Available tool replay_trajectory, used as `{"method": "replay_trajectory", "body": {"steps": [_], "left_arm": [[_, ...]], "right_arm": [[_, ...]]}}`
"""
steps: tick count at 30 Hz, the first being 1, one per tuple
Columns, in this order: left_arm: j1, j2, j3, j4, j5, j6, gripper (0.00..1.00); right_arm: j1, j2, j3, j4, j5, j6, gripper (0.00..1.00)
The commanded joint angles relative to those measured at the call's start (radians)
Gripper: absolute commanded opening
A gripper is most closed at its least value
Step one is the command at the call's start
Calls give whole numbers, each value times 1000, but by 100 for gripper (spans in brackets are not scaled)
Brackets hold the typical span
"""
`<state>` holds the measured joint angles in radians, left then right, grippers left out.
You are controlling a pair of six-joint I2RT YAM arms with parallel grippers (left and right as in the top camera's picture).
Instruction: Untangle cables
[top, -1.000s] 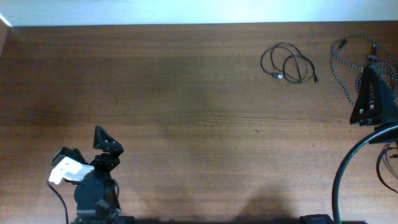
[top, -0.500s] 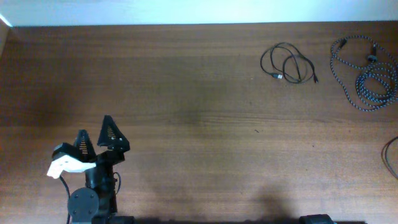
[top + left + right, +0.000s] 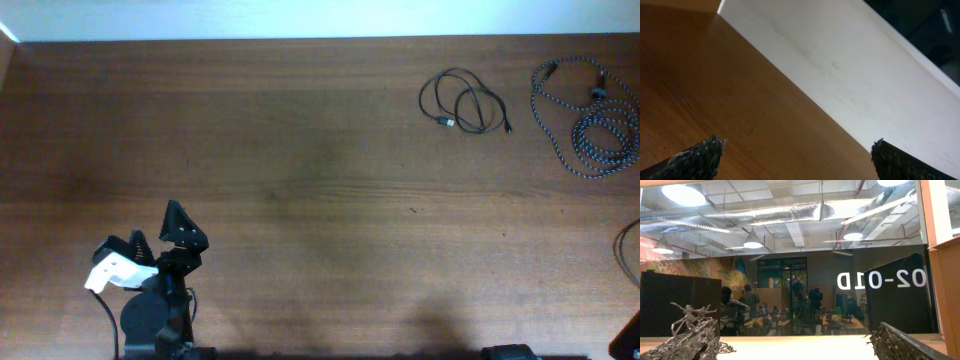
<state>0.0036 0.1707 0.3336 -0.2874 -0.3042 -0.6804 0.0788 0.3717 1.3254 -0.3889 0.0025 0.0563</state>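
Note:
The plain black cable (image 3: pixel 464 103) lies coiled on the table at the far right. The braided black-and-white speckled cable (image 3: pixel 592 122) lies in loops apart from it, at the right edge. My left gripper (image 3: pixel 155 232) is open and empty near the front left, far from both cables; its fingertips (image 3: pixel 795 157) frame bare wood in the left wrist view. My right gripper (image 3: pixel 797 340) is open and empty, tilted up toward a glass wall. The right arm is out of the overhead view except for a dark bit at the bottom right corner.
The brown wooden table (image 3: pixel 300 180) meets a white wall strip (image 3: pixel 300 20) along its far edge. A thin dark cable lies on the table at the right edge. The left arm base (image 3: pixel 150 320) sits at the front edge.
The right arm pulled back from over the speckled cable and left the overhead view, leaving that cable lying uncovered. The left gripper rose, then settled slightly lower and to the right.

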Motion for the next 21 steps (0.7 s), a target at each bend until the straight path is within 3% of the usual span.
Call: {"method": "replay_trajectory", "body": {"steps": [1, 4, 9, 11, 12, 14, 15, 21], "left_arm": [[6, -37, -9, -8, -14, 22, 99], [6, -152, 2, -133, -26, 22, 99], [6, -158, -150, 102, -32, 22, 99], [6, -157, -306, 360, -32, 23, 99], [6, -157, -325, 378, -34, 28, 99], [6, -155, -324, 343, -30, 84, 99], [6, -155, -324, 269, 3, 205, 99], [6, -153, -324, 229, 24, 269, 99]], "right_arm": [[5, -6, -3, 0, 9, 4, 99], [5, -6, -3, -1, 9, 4, 99], [5, -6, -3, -2, 9, 4, 99], [5, -6, -3, -3, 8, 4, 99], [5, -6, -3, -3, 9, 4, 99], [5, -6, -3, -3, 9, 4, 99], [5, -6, -3, -3, 9, 4, 99], [5, -6, -3, -3, 6, 4, 99]]}}
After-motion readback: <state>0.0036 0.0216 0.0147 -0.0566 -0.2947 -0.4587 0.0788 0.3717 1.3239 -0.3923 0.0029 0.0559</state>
